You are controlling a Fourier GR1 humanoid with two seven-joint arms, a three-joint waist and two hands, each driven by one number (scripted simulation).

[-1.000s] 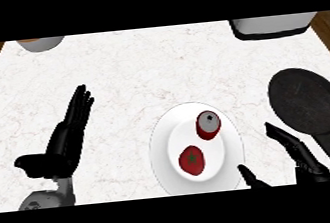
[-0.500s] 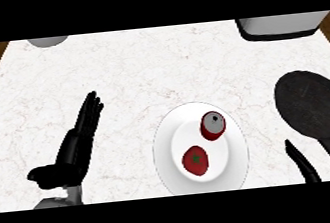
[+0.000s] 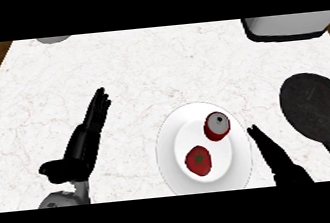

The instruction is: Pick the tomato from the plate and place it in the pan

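A white plate (image 3: pixel 172 150) lies at the lower middle of the counter. On it sit a red tomato (image 3: pixel 199 160) with a green stem and, behind it, a red object with a grey round top (image 3: pixel 216 125). The black pan (image 3: pixel 317 107) lies to the plate's right, its handle pointing toward the lower edge. My right hand (image 3: pixel 275 158) reaches up from the lower edge beside the plate's right rim, fingers straight, just right of the tomato and apart from it. My left hand (image 3: pixel 82 141) rests open at the left, fingers up.
A grey-white container (image 3: pixel 290 25) stands at the back right corner. Part of a grey round object (image 3: pixel 55 39) shows at the back left. Wooden floor borders the marble counter on both sides.
My right hand has come back up into view and moved left toward the plate's right rim. The view has shifted slightly; plate, tomato and pan lie as before.
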